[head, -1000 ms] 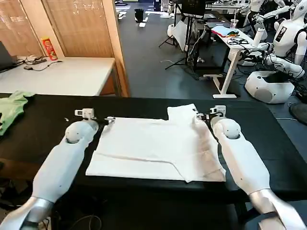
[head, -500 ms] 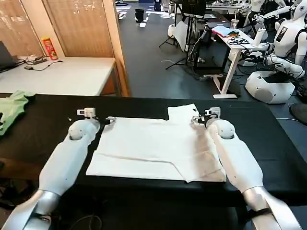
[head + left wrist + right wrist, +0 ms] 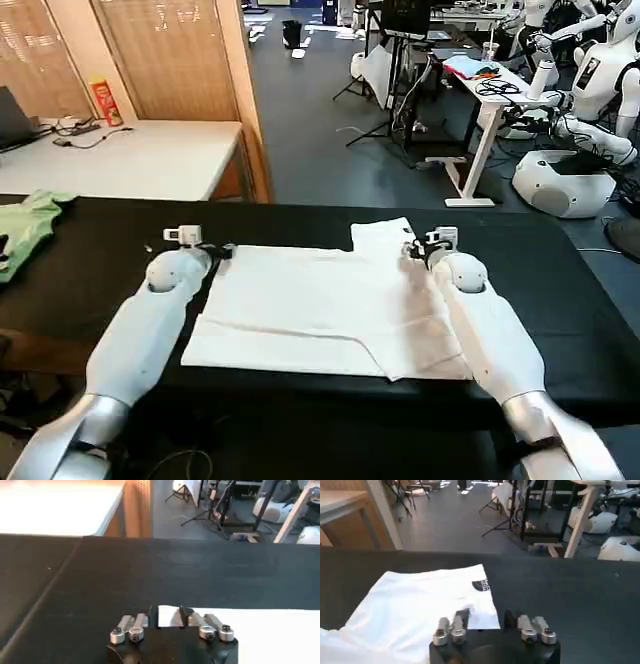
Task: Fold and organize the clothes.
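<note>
1. Folding is part done, by our reading: the T-shirt (image 3: 325, 310) lies flat on the black table (image 3: 90, 290), already doubled along its near side, with one sleeve (image 3: 380, 235) jutting from the shirt's far edge.

2. We judge the step in hand to be a two-point grasp of the shirt's far edge, ahead of a further fold.

3. Left gripper (image 3: 222, 251) sits at the shirt's far-left corner. Its wrist view shows the gripper (image 3: 169, 618) with the jaws set narrow and white cloth lying in the gap; we cannot tell whether they pinch it.

4. Right gripper (image 3: 412, 249) sits at the shirt's far-right side, just beside the sleeve. Its wrist view shows the gripper (image 3: 485, 618) standing wide, one finger (image 3: 462, 618) over the cloth edge, the other over bare table beside it.

5. Next move, in our judgement, calls for both grippers to close on the edge together and lift evenly, lest the cloth skew.

6. Green garment (image 3: 25, 225) lies well apart from the shirt, at the table's left end.
</note>
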Motion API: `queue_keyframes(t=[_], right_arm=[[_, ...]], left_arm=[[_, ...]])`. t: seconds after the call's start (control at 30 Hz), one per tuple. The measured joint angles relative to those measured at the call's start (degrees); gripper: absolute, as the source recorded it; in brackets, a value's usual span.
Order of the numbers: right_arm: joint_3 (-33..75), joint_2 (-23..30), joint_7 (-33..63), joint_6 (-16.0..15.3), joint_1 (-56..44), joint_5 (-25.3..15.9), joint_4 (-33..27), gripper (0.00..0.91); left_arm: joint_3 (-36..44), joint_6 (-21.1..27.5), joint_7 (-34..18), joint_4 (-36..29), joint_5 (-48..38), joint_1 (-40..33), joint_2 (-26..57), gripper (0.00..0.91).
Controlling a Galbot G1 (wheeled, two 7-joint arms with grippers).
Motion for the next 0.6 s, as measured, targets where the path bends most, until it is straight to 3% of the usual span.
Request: queue_keyframes(t=[0.37, 0.6], right_arm=[[1.5, -1.7, -2.1, 2.9, -2.3, 0.8, 3.9, 0.01], [2.7, -5.6, -2.3, 3.4, -7.2, 4.5, 14.3, 0.01]], left_arm=[[-0.6, -0.1, -0.4, -2.2, 0.1, 0.7, 0.6, 0.156], [-1.8, 1.4, -2.2, -8.1, -3.5, 3.1, 2.9, 0.156]])
